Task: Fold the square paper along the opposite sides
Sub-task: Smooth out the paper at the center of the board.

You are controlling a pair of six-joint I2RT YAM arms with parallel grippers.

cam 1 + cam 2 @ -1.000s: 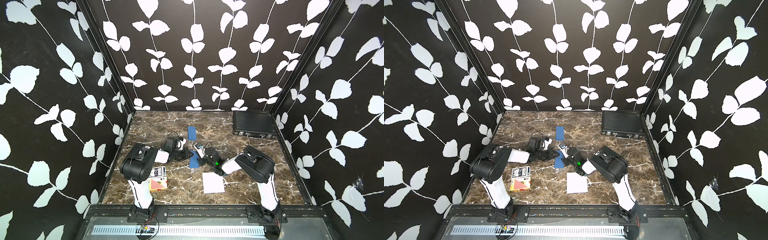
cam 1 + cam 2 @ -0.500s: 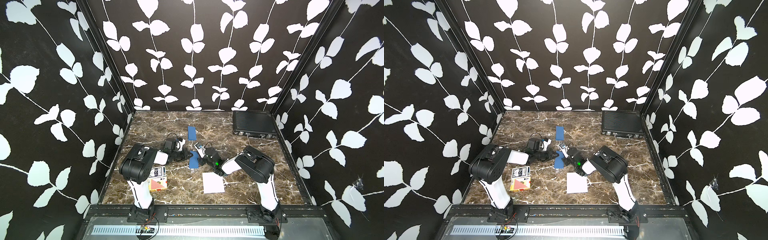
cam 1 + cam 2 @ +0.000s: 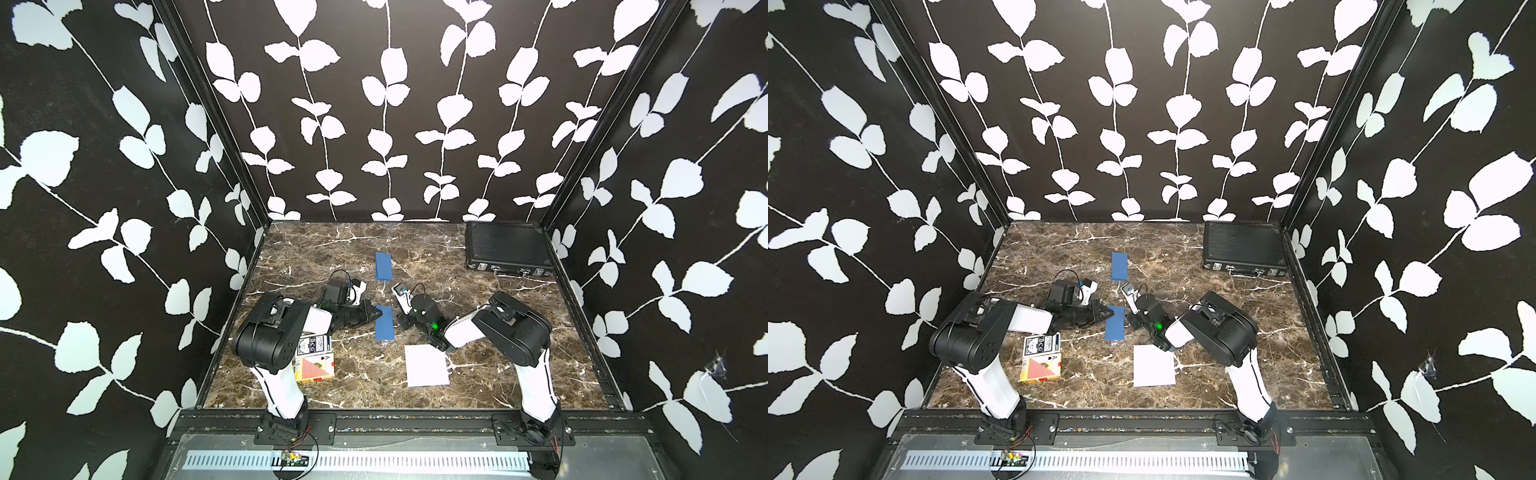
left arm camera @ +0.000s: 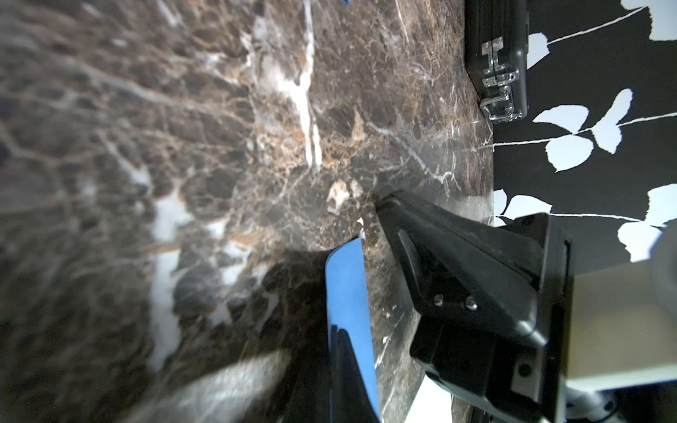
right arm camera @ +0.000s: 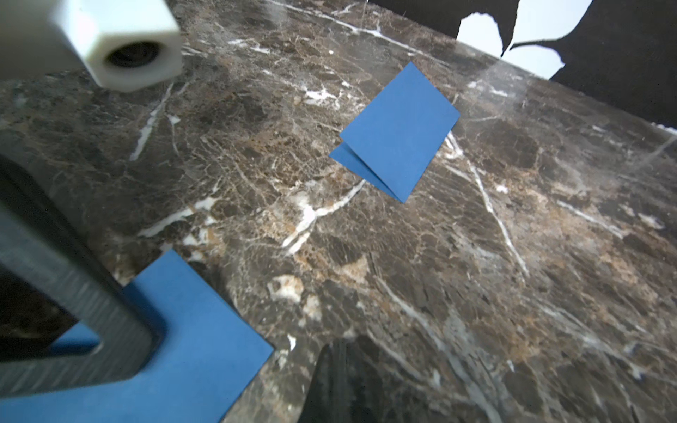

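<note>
My left claw (image 3: 372, 317), pressed together, bears its tip on the near edge of the folded blue paper (image 3: 385, 326); my right claw (image 3: 402, 323), also closed, sits just beyond its other edge—touching or not, I can't tell. I judge the fold is made and I'm flattening its crease. Next—lift off cleanly, without dragging this thin, matte rectangle across the glossy marble worktop (image 3: 478, 291).
</note>
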